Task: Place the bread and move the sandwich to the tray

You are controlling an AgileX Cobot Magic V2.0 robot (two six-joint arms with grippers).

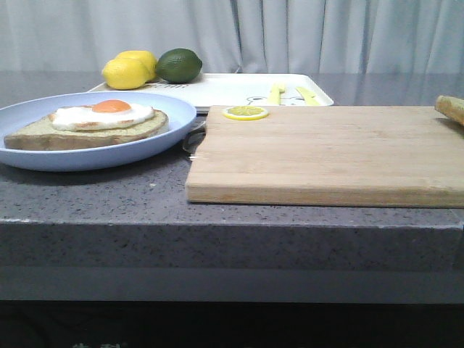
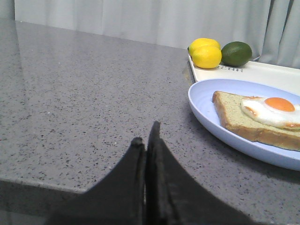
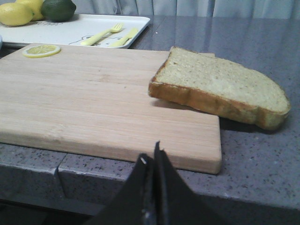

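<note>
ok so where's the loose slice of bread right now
The bread lies at the cutting board's right end, partly on the wood and partly overhanging the counter; the front view shows only its corner at the right edge.

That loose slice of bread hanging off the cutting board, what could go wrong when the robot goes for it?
The bread lies half on the cutting board's corner and half over the counter, so a push could tip or slide it off. The right gripper looks shut; it must open first or it may just shove the slice. On the plate, the fried egg sits loose on its slice and could slide when covered or moved.
</note>
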